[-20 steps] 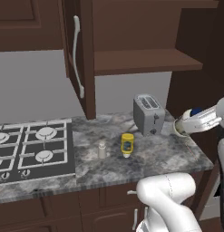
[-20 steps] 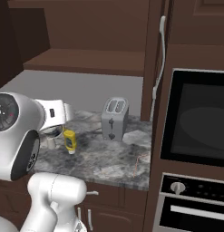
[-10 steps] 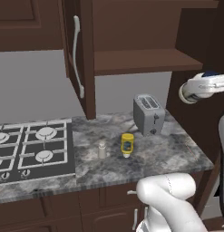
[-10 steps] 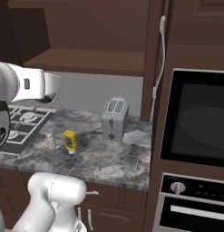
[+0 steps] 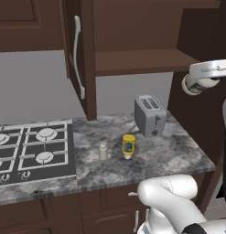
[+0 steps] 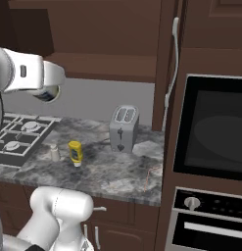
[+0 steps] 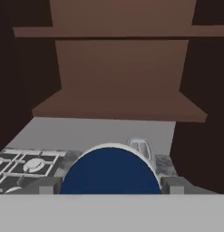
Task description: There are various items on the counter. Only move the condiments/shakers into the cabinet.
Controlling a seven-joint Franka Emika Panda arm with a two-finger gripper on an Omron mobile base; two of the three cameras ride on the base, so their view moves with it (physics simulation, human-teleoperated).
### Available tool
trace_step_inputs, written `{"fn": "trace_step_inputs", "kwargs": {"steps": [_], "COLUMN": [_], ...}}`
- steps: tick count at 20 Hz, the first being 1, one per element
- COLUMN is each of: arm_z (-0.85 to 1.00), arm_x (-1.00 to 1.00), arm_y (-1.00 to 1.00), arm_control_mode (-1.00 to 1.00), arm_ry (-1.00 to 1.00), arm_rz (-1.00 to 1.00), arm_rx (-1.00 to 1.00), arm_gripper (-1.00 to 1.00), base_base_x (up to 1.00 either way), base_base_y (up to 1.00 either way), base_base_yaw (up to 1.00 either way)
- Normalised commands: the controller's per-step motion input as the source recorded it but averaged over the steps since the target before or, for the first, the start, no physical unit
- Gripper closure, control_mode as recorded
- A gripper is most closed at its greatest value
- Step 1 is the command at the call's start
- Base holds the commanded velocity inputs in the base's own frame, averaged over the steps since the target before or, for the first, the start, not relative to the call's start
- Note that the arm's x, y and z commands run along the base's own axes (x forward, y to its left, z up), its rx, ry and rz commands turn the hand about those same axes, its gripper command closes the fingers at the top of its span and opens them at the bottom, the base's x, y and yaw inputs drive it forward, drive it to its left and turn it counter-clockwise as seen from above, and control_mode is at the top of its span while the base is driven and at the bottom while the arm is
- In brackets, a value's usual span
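Fingertips sit wide on either side of the white jar's dark blue lid, seemingly clamped on it, raised before the cabinet shelf. Below, on the speckled counter, the yellow bottle stands just beside the small shaker, toaster behind, stovetop alongside.

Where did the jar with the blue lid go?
The jar is up in the air in the gripper, seen in the hand view facing the cabinet shelf, above the counter.
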Motion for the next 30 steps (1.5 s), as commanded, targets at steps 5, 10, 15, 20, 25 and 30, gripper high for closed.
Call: {"fn": "trace_step_inputs", "kwargs": {"steps": [5, 10, 15, 20, 25, 30], "arm_z": [0.16, 0.00, 0.00, -0.01, -0.02, -0.07], "arm_x": [0.45, 0.62, 0.59, 0.57, 0.67, 0.69], "arm_y": [0.00, -0.06, -0.10, -0.07, -0.05, -0.03], "arm_control_mode": [-1.00, -1.00, -1.00, -1.00, -1.00, -1.00], "arm_ry": [-0.09, 0.03, 0.02, 0.00, 0.00, 0.00], "arm_rz": [-0.07, 0.00, 0.00, 0.00, 0.00, 0.00], "arm_rx": [-0.01, 0.00, 0.00, 0.00, 0.00, 0.00], "arm_gripper": [1.00, 1.00, 1.00, 1.00, 1.00, 1.00], "base_base_x": [0.00, 0.00, 0.00, 0.00, 0.00, 0.00], "base_base_y": [0.00, 0.00, 0.00, 0.00, 0.00, 0.00], "base_base_yaw": [0.00, 0.00, 0.00, 0.00, 0.00, 0.00]}}
